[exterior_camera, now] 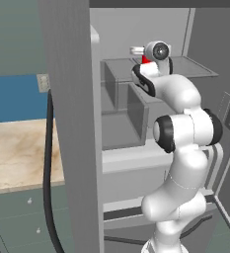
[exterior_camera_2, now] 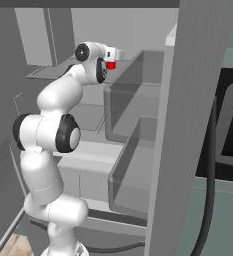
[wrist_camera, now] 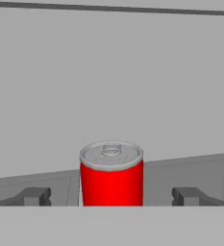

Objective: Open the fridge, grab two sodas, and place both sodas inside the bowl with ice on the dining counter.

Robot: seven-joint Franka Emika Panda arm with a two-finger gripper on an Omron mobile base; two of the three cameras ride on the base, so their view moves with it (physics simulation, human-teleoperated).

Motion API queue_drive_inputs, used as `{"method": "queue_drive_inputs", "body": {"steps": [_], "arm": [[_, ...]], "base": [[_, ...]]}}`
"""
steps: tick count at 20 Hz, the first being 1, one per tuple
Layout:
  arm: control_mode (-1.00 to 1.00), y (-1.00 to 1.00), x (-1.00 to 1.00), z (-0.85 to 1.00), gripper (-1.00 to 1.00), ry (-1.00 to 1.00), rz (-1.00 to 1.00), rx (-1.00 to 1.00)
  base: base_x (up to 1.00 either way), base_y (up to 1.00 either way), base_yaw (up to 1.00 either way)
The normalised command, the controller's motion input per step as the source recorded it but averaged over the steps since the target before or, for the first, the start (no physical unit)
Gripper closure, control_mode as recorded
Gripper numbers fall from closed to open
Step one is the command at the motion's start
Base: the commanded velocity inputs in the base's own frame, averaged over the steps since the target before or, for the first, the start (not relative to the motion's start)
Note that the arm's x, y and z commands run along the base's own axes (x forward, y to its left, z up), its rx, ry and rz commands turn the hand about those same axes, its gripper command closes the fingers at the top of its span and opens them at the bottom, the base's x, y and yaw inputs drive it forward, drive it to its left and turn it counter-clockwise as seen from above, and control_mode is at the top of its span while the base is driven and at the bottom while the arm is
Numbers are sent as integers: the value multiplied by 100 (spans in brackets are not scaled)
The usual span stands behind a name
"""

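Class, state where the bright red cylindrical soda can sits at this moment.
The bright red cylindrical soda can stands upright on a pale grey shelf inside the open fridge, centred between the open gripper's two dark fingertips in the hand view.

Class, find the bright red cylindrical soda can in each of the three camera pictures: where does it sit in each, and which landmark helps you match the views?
Left base view: bright red cylindrical soda can, upper centre-right, a sliver beside the robot's wrist.
Right base view: upper centre, just below the white hand.
Hand view: bottom centre, upright between the open gripper fingertips.
Shared landmark: the pale grey fridge shelf it stands on.
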Motion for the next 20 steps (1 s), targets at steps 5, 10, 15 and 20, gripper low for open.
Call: {"method": "queue_drive_inputs", "body": {"steps": [5, 10, 15, 20], "arm": [[-100, -4, 7, -4, -100, 3, 0, 0], [-100, -5, 17, -3, -100, 8, 0, 0], [-100, -5, 13, -1, -100, 12, 0, 0], [-100, -2, 8, -4, -100, 8, 0, 0]], "base": [[0, 0, 0], [0, 0, 0], [0, 0, 0], [0, 0, 0]]}}
